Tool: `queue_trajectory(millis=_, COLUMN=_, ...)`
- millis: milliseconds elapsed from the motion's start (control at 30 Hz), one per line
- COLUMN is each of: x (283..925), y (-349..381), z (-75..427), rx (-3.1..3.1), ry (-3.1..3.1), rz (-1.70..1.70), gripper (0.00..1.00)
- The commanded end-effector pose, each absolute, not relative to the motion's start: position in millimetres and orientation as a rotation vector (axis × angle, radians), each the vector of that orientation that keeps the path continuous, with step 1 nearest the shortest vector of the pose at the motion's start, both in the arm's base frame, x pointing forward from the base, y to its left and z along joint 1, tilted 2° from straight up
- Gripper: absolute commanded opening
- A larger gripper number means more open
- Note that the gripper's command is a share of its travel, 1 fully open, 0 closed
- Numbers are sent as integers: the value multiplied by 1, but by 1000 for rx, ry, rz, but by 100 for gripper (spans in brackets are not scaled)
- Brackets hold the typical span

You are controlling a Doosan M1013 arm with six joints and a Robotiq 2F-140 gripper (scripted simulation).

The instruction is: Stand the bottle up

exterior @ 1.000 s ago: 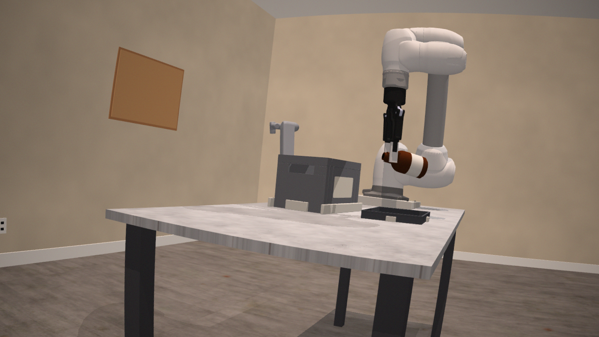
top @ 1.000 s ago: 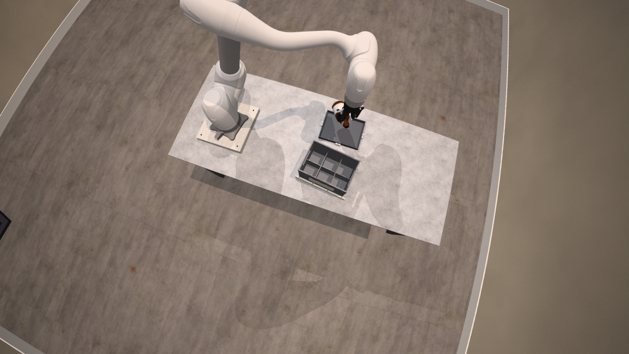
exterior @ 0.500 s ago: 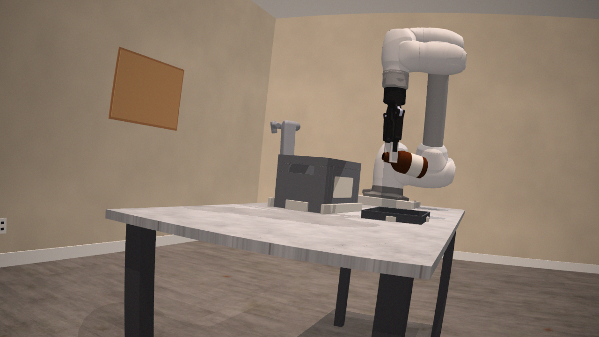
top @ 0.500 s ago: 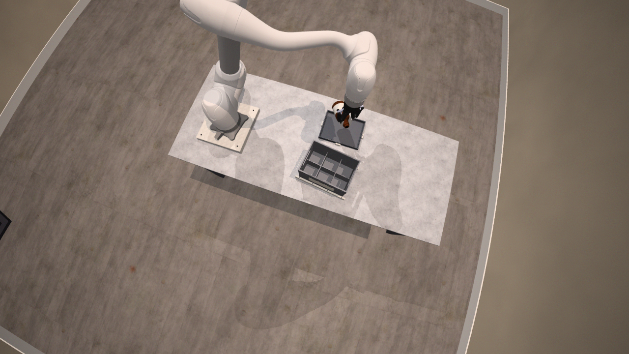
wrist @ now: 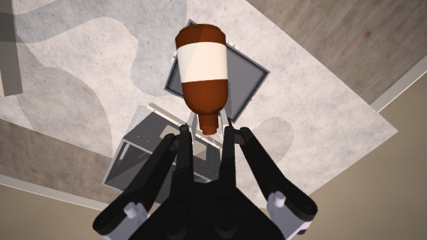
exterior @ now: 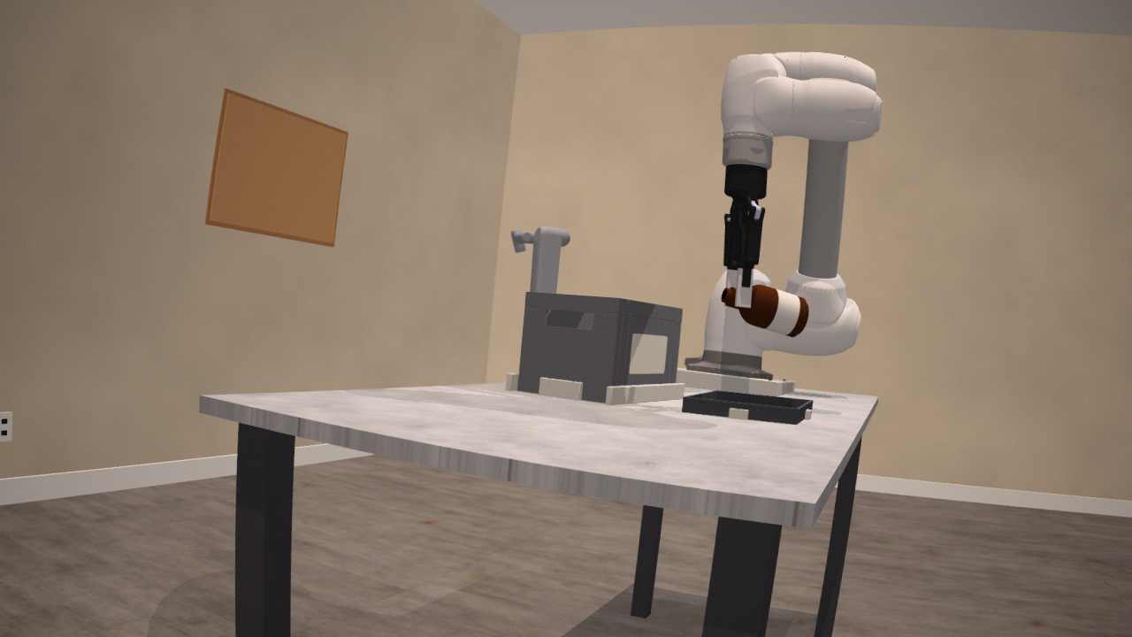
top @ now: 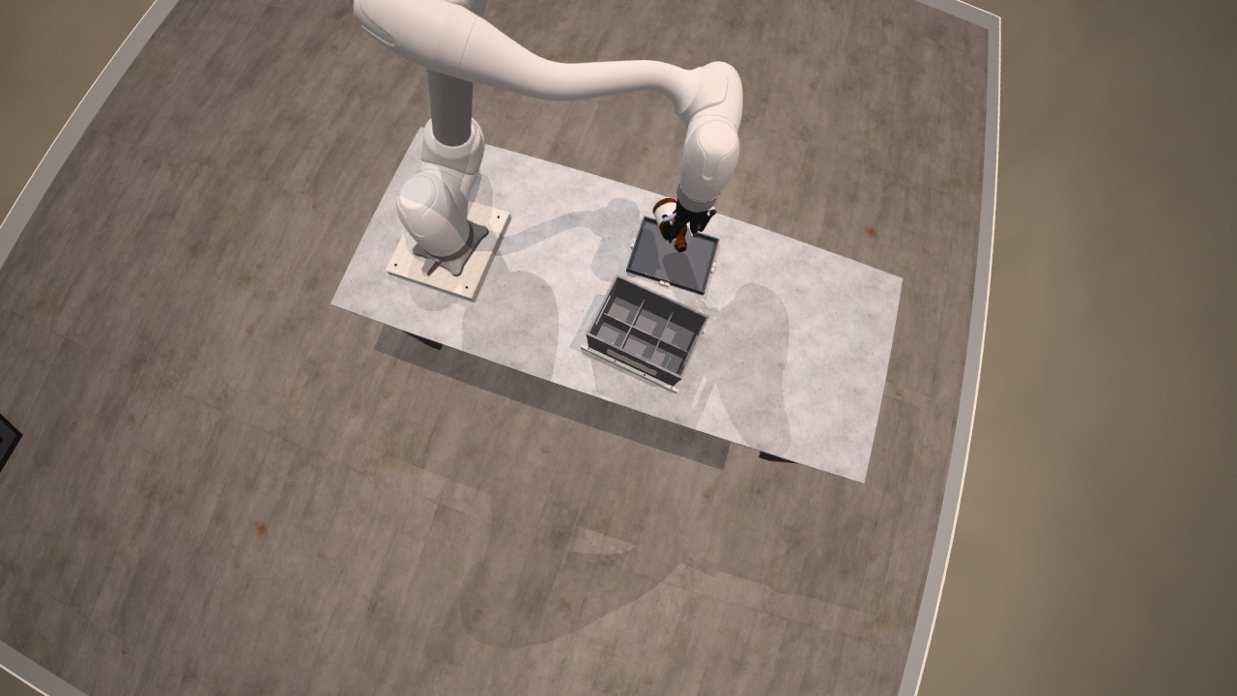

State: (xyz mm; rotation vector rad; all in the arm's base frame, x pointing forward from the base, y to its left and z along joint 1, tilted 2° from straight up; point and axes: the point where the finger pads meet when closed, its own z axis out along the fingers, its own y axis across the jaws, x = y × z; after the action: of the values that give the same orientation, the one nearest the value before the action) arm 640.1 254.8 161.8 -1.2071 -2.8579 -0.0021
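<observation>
Right at the centre of the wrist view, the pincer (wrist: 207,128) is clamped on the neck of the brown bottle (wrist: 203,70), one black finger on each side of the narrow neck, and the white-labelled body runs away from the fingertips toward the top of the frame. Seen from the exterior camera, the bottle (exterior: 768,307) hangs in the air right of centre, well above the desk (exterior: 554,443), lying close to level with its bottom tipped a little downward to the right, while the pincer (exterior: 739,295) comes straight down from the white arm (exterior: 799,95) and grips it at its left end. Below it, in the far right part of the desk, sits the shallow dark tray (exterior: 747,408), and the bottle touches neither the tray nor the desk. Just to the left of the tray stands the grey crate (exterior: 585,349), close beside it but whether the two touch cannot be told. From the top camera the bottle (top: 671,226) shows only as a small brown and white shape over the upper left corner of the tray (top: 640,265), with the crate (top: 598,336) and its divided compartments just below the tray in the frame. On the wall at the upper left of the exterior view hangs an orange board (exterior: 277,167).
</observation>
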Motion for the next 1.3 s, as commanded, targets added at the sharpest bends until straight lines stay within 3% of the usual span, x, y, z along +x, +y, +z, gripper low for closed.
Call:
queue_trajectory(millis=0, x=641, y=254, z=166, rx=-1200, ry=-2862, rz=-5, gripper=10)
queue_trajectory(millis=1267, x=641, y=254, z=166, rx=-903, ry=-2970, rz=-11, gripper=10)
